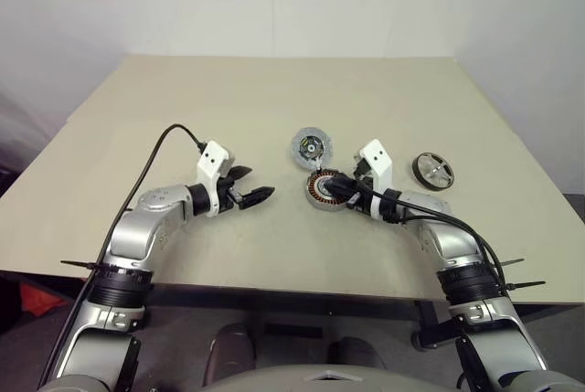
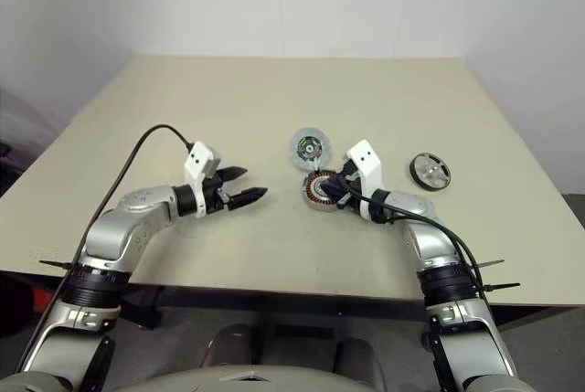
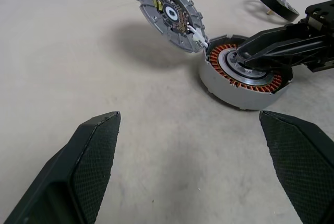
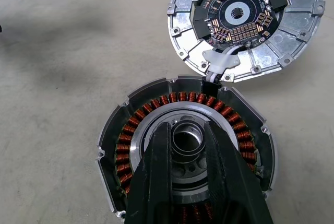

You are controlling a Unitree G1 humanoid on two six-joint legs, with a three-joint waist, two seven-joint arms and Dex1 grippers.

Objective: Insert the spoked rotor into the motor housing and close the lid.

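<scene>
In the head view, the motor housing point(image 1: 322, 189) lies on the table point(image 1: 183, 100) a little right of centre. Your right gripper point(image 1: 334, 186) comes in from the right and is on it. The lid sits just beyond it on the far side, tipped up on edge. A black wheel with a silver middle point(image 1: 432, 171) lies well apart to the right, and I take it for the spoked rotor. Your left gripper point(image 1: 256, 186) hangs to the left of the housing, near it, with nothing in it.

In the left wrist view, its two pads point(image 3: 96, 156) stand wide apart over bare table. The copper windings sit in a pale grey shell, and the lid leans against that shell's far edge, where a white connector joins the two.

In the right wrist view, the two black fingers point(image 4: 156, 182) are clamped on the housing's silver hub point(image 4: 187, 138), one on each side. The ring of copper windings around it is undisturbed.

You do not have the rotor gripped, and I judge the task barely begun. The rotor and the dish are not yet mated, and the lid lies untouched.
</scene>
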